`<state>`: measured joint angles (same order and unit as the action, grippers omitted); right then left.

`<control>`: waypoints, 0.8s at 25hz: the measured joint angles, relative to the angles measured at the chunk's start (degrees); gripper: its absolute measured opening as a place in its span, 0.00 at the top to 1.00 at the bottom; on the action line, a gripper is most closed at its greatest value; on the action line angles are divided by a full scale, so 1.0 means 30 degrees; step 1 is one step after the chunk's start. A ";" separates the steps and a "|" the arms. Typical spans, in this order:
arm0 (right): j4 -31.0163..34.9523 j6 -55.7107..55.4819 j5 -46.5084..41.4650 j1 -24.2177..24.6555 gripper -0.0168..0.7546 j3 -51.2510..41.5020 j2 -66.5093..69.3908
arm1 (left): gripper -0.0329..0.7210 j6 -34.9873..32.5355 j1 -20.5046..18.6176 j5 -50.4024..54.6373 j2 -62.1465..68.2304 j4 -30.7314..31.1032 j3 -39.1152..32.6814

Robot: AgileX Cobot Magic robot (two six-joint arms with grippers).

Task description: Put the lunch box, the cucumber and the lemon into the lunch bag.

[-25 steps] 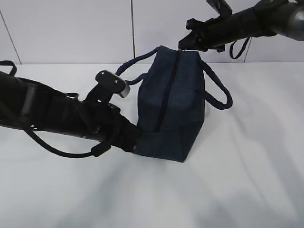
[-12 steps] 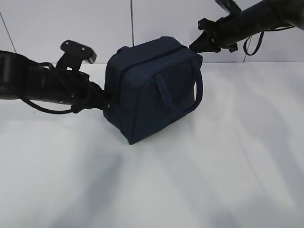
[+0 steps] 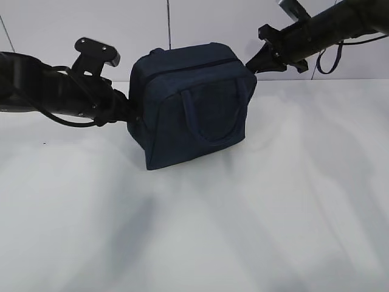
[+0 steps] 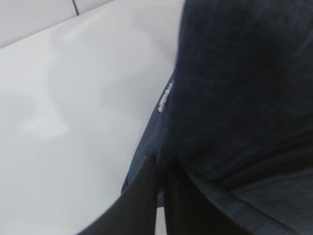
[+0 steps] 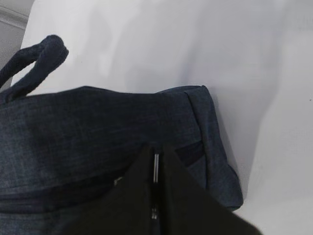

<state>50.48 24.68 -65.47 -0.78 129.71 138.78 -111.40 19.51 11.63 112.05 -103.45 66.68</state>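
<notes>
Exterior view: white table point(image 3: 243, 231) in the foreground; on it, upper middle of the frame, the zipped lunch bag point(image 3: 191, 112) rests tilted between two arms. Left gripper point(image 3: 130, 115) is clenched on fabric at the bag's left end, right gripper point(image 3: 250, 62) on its upper right corner. Left wrist view alone shows pinched cloth and white stitching; right wrist view alone shows a thin metal piece between closed fingers and one loop handle point(image 5: 36, 61), upper left.

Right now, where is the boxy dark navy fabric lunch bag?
In the exterior view the navy lunch bag rests on the white table, upper middle of the frame, pinched between the left gripper and the right gripper.
</notes>
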 joint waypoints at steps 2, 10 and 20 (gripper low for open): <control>-0.0043 -0.0131 -0.0014 0.0000 0.98 0.0000 0.0000 | 0.97 0.0000 -0.0050 -0.0127 0.0363 0.0000 0.0281; 0.0044 -0.2324 0.0509 0.0507 0.98 0.0000 0.0000 | 0.97 0.0000 -0.0050 -0.1313 0.0589 -0.0036 0.0614; 0.0597 -0.6258 0.1678 0.0758 0.98 0.0000 0.0000 | 0.97 0.0000 -0.0050 -0.1313 0.0589 -0.0070 0.0614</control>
<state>52.27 5.91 -60.44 1.50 129.71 138.78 -111.40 19.36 7.69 113.82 -103.66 68.53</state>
